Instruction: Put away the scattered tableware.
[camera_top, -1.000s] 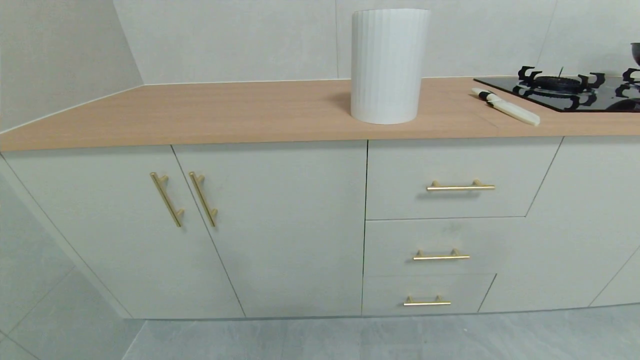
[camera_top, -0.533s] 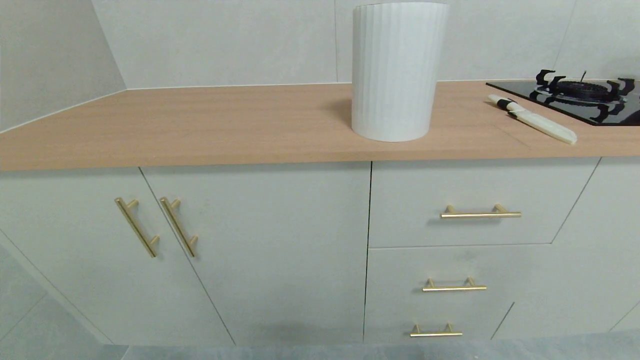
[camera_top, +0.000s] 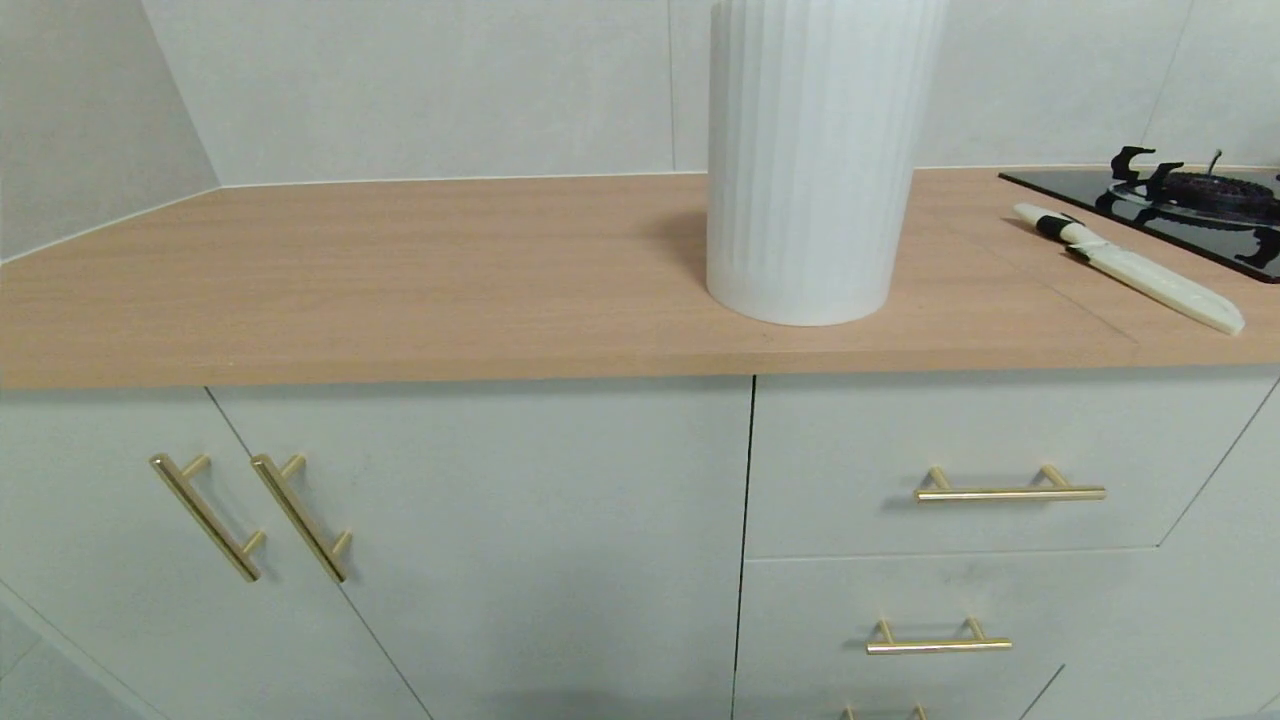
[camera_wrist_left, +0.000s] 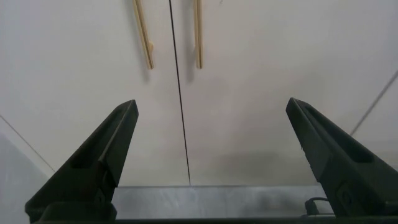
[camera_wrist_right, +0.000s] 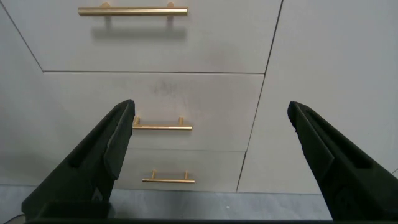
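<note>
A white knife (camera_top: 1130, 267) with a black band on its handle lies on the wooden counter (camera_top: 400, 280) at the right, beside the hob. A tall white ribbed holder (camera_top: 812, 160) stands near the counter's front edge, left of the knife. My left gripper (camera_wrist_left: 211, 112) is open, low down in front of the cabinet doors and their two gold handles (camera_wrist_left: 171, 31). My right gripper (camera_wrist_right: 211, 115) is open too, facing the stack of drawers (camera_wrist_right: 161, 93). Neither holds anything.
A black gas hob (camera_top: 1190, 205) sits at the counter's far right. Under the counter are two cabinet doors with gold handles (camera_top: 250, 515) on the left and drawers with gold bar handles (camera_top: 1008, 490) on the right. A tiled wall rises behind the counter.
The head view has shifted: the counter, holder and knife appear larger and lower, so the camera has come closer. The knife and holder keep their places on the counter.
</note>
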